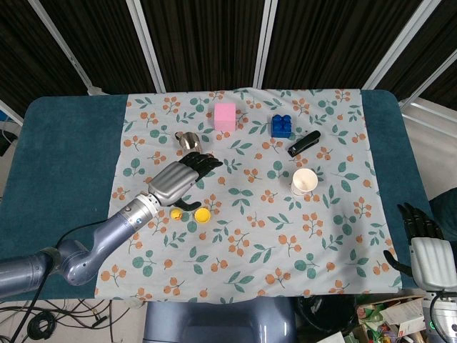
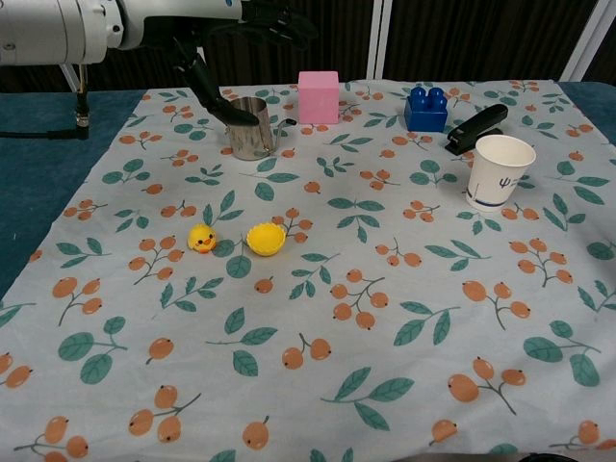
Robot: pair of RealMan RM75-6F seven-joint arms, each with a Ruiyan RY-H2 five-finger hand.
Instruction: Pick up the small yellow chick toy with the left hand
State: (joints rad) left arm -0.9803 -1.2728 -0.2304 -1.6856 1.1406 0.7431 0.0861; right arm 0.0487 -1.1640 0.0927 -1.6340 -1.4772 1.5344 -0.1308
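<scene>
The small yellow chick toy (image 1: 176, 213) (image 2: 201, 238) stands on the floral cloth, left of centre, with nothing touching it. My left hand (image 1: 182, 179) (image 2: 241, 24) hovers above the cloth just beyond the chick, fingers stretched out and apart, holding nothing. In the chest view it shows high at the top edge with its thumb hanging down near the metal cup. My right hand (image 1: 427, 246) hangs off the table's near right corner, fingers extended and empty; the chest view does not show it.
A small yellow cup-shaped piece (image 1: 202, 214) (image 2: 267, 239) lies right beside the chick. Further back stand a metal cup (image 2: 252, 127), a pink block (image 2: 319, 96), a blue brick (image 2: 427, 108), a black stapler (image 2: 476, 127) and a white paper cup (image 2: 499, 170).
</scene>
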